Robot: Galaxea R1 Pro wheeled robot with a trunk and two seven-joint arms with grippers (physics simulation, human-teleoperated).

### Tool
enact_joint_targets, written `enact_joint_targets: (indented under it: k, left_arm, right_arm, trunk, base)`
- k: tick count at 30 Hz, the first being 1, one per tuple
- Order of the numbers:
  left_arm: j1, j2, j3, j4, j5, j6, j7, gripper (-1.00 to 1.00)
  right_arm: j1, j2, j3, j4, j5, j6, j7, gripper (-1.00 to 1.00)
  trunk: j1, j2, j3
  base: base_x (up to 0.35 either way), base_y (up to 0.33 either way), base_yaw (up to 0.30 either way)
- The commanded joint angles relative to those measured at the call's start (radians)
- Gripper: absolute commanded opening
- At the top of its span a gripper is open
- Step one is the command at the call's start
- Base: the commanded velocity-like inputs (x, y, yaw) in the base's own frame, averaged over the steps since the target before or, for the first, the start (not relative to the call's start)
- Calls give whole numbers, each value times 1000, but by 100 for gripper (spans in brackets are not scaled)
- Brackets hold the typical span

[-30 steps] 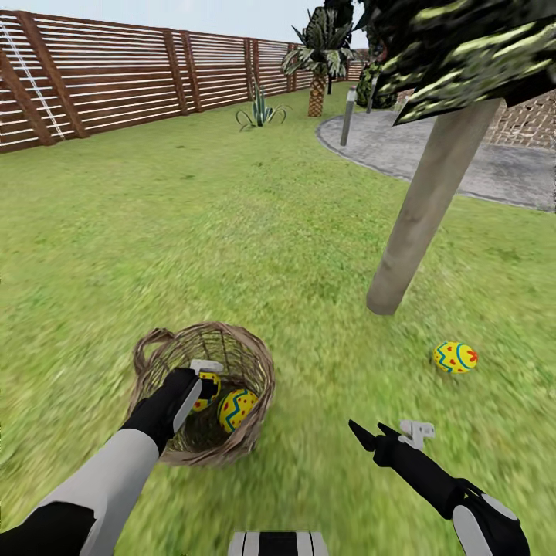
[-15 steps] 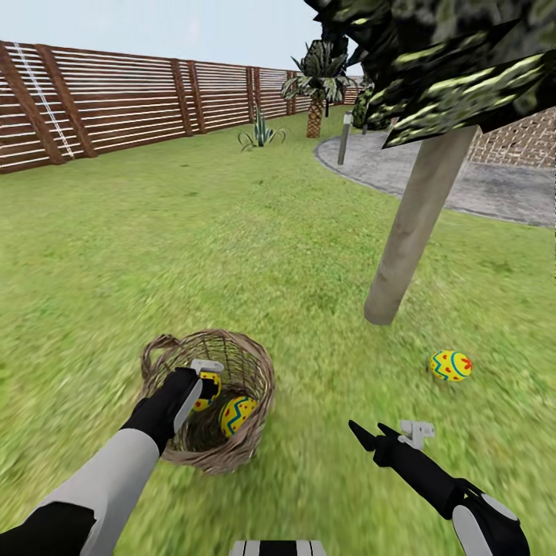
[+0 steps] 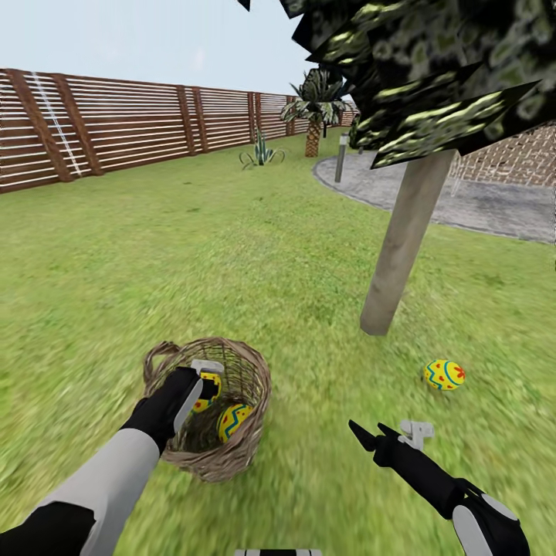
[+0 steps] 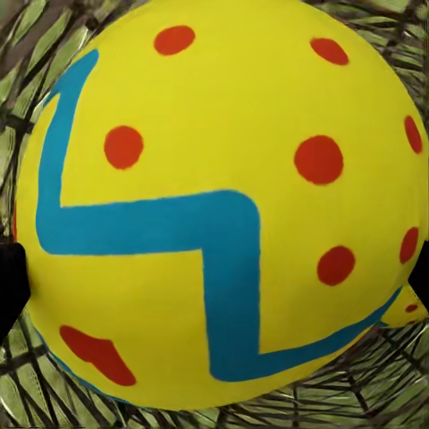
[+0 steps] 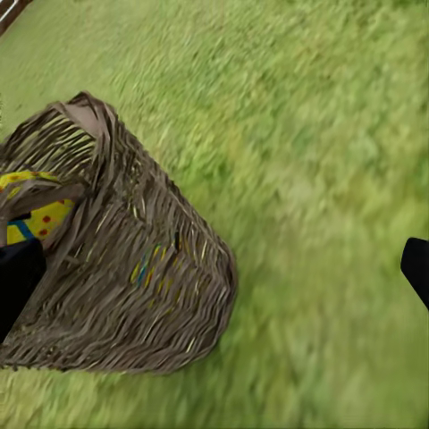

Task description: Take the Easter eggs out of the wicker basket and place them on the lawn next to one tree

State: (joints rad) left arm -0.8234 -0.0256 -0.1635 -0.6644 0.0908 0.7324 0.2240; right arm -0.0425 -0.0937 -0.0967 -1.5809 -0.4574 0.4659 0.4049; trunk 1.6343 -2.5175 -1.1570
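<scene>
2 eggs [image 3: 234, 421] basketed [image 3: 251, 386] — 1 [image 3: 443, 374] beside tree [image 3: 398, 251].

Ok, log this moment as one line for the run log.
left gripper: in basket, shut on egg | right gripper: open over grass | second egg: in basket | third egg: on lawn near tree

The basket [image 3: 224, 432] is showing rough woven brown twigs; the eggs [image 4: 219, 206] are looking smooth, matt-painted; the fence [image 3: 116, 131] is showing slatted wood; the trunk [image 3: 398, 251] is appearing smooth.
</scene>
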Motion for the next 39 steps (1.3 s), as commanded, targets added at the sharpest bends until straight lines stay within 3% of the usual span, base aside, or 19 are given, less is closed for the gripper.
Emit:
enact_joint_targets:
  k: [1,5,14,17,20,26,30,35,39]
  left_arm:
    - [0,1,-4,-15,10,13,8,-100]
    - [6,2,-3,-168,9,111,9,-100]
    - [33,3,-2,-316,9,253,13,-100]
    - [99,3,1,-483,8,315,17,-100]
    - [167,3,6,-653,2,315,20,-100]
    - [244,6,10,-845,-23,315,23,-100]
    - [255,6,9,-891,-25,315,28,-100]
    - [269,5,8,-912,-25,315,32,-100]
    - [272,3,-2,-915,-25,315,120,-100]
  right_arm:
    - [0,0,-1,-1,-7,8,2,100]
    - [0,0,-1,-1,-7,8,2,100]
    - [0,0,-1,-1,-7,8,2,100]
    - [0,0,-1,-1,-7,8,2,100]
    - [0,0,-1,-1,-7,9,2,100]
    - [0,-1,-3,-1,-7,10,2,100]
    - [0,-1,-2,-1,-7,12,2,100]
    - [0,-1,-2,0,-7,11,2,100]
    - [0,0,-2,1,-7,9,2,100]
  trunk:
    - [-1,0,3]
    - [-2,1,19]
    - [-6,3,53]
    - [-8,4,65]
    - [-9,4,77]
    - [-12,6,100]
    - [-14,7,115]
    - [-14,7,115]
    - [-14,7,115]
  base:
    - [0,0,0]
    - [0,0,0]
    - [0,0,0]
    - [0,0,0]
    - [0,0,0]
    - [0,0,0]
    - [0,0,0]
    - [0,0,0]
    - [-85,-81,0]
